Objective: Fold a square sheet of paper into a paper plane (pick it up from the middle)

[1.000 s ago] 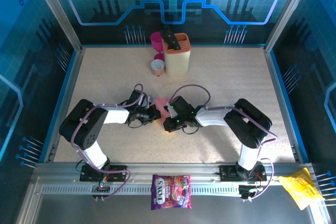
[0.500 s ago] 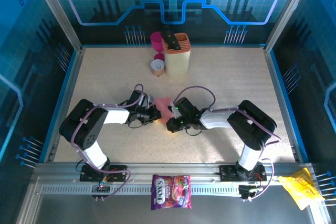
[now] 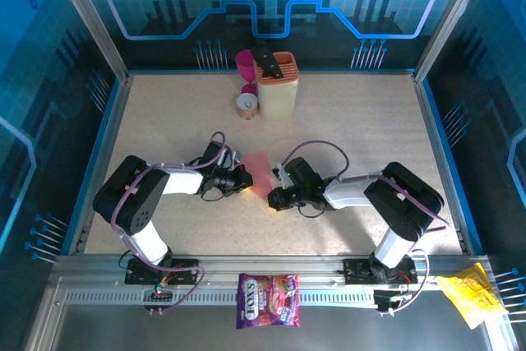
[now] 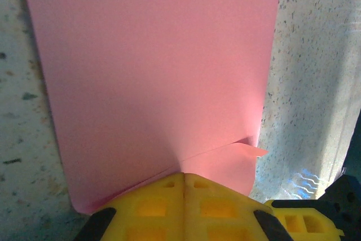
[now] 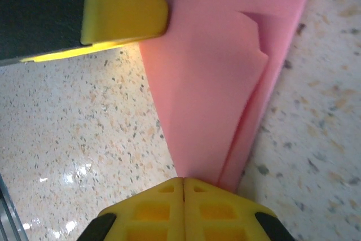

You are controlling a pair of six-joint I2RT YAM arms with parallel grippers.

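**Pink sheet pinned between two claws, mid-fold**

Pink and partly folded, the square sheet of paper [image 3: 257, 172] lay flat on the speckled worktop [image 3: 370, 121], near its middle, between the two arms. It was no dart yet: the right wrist view showed one layer [image 5: 251, 55] doubled over another, so the folding looked to be at an early stage.

The left claw [image 4: 184, 176] had its jaws pressed together at the sheet's near edge, where faint creases fanned out from the fingertips and a small flap [image 4: 248, 149] stuck out at the side. That looked like a pinch meant to anchor the paper.

The right claw [image 5: 183, 180] was likewise drawn together, on the narrow end where the folded layers tapered to a point. It appeared to clamp them, probably to set or pull a crease against the left claw's hold.
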